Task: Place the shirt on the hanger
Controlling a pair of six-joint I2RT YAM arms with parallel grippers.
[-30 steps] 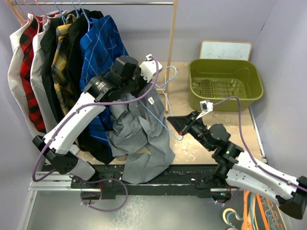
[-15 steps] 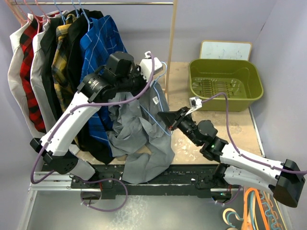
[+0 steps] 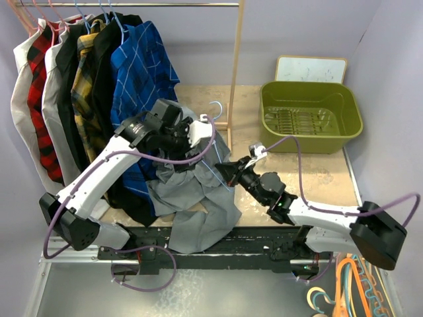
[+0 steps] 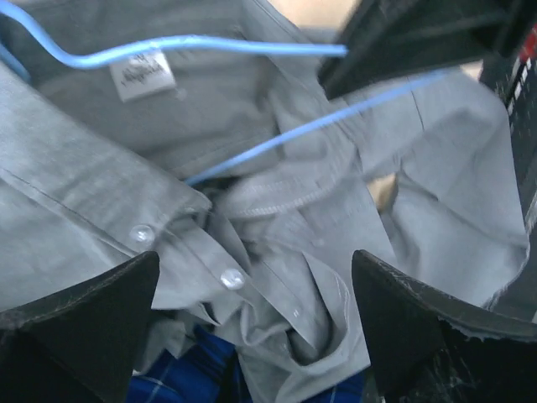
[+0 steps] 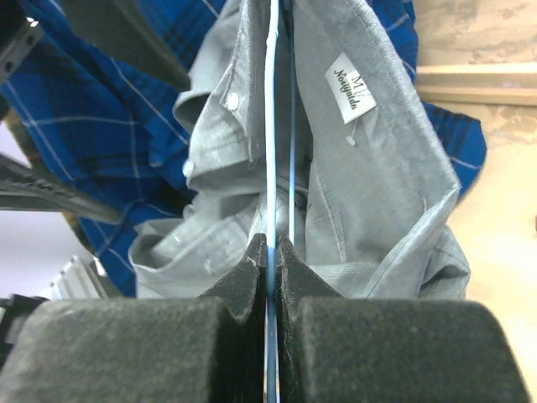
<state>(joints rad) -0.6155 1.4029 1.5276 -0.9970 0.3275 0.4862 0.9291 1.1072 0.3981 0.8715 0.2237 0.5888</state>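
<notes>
The light-grey shirt point(image 3: 195, 198) hangs crumpled at the table's front, draped partly over the light-blue hanger point(image 3: 215, 109). In the right wrist view my right gripper point(image 5: 271, 250) is shut on the hanger's wire point(image 5: 271, 101), which runs up into the shirt point(image 5: 377, 168) at its collar label. The same gripper point(image 3: 229, 173) sits at the shirt's right edge in the top view. My left gripper point(image 3: 190, 140) hovers over the collar. Its fingers point(image 4: 84, 323) stand wide apart above the buttoned placket point(image 4: 252, 269), holding nothing. Both hanger wires point(image 4: 210, 42) cross the fabric there.
A rail at the back left carries several hung shirts, the blue checked one point(image 3: 142, 66) nearest to my left arm. The rack's wooden post point(image 3: 234, 66) stands just behind the hanger hook. A green bin point(image 3: 310, 115) is at the back right, and orange hangers point(image 3: 350, 290) lie at the front right.
My left gripper has opened and let go of the shirt, and its arm has dropped lower. The right arm has pushed left toward the shirt with the hanger, whose hook now sits lower.
</notes>
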